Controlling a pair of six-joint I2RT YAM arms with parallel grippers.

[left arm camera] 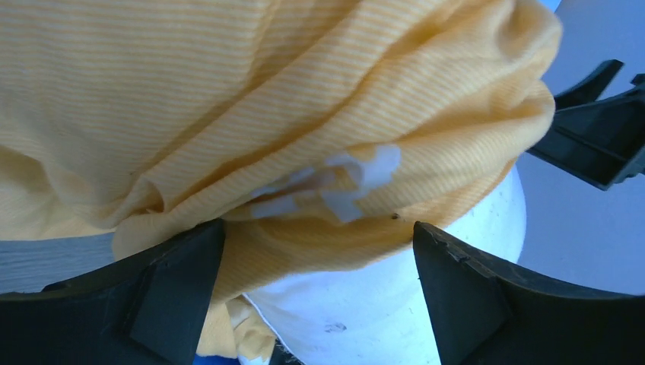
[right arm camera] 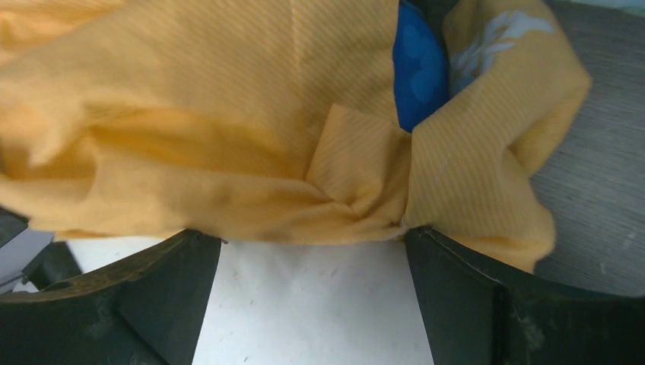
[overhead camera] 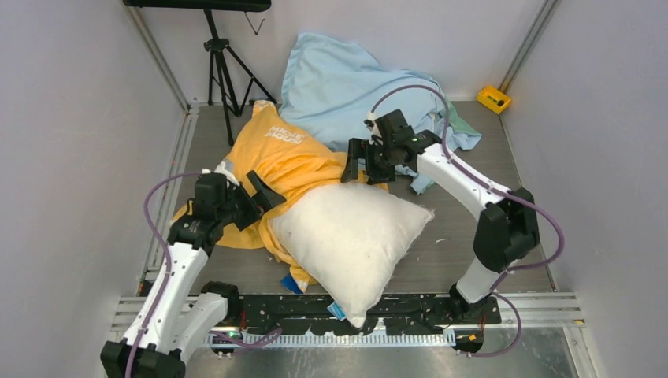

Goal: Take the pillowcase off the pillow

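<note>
The white pillow [overhead camera: 350, 236] lies in the middle of the table, one corner pointing at the near edge. The orange-yellow pillowcase [overhead camera: 283, 157] is bunched behind it and to its left, still lapping over its far left end. My left gripper [overhead camera: 264, 197] is open at the pillow's left end. In the left wrist view its jaws [left arm camera: 318, 228] stand wide apart, with orange folds [left arm camera: 304, 91] above and the pillow [left arm camera: 380, 304] between them. My right gripper [overhead camera: 358, 161] is open at the pillow's far edge. In the right wrist view its jaws [right arm camera: 308, 232] stand wide over the pillow [right arm camera: 312, 304], their tips at the pillowcase [right arm camera: 190, 137].
A pale light-blue cloth [overhead camera: 346, 83] is heaped at the back. A black tripod [overhead camera: 224, 67] stands at the back left and a small yellow box [overhead camera: 494, 98] at the back right. Walls close in on both sides. Blue edging [overhead camera: 293, 282] shows near the front rail.
</note>
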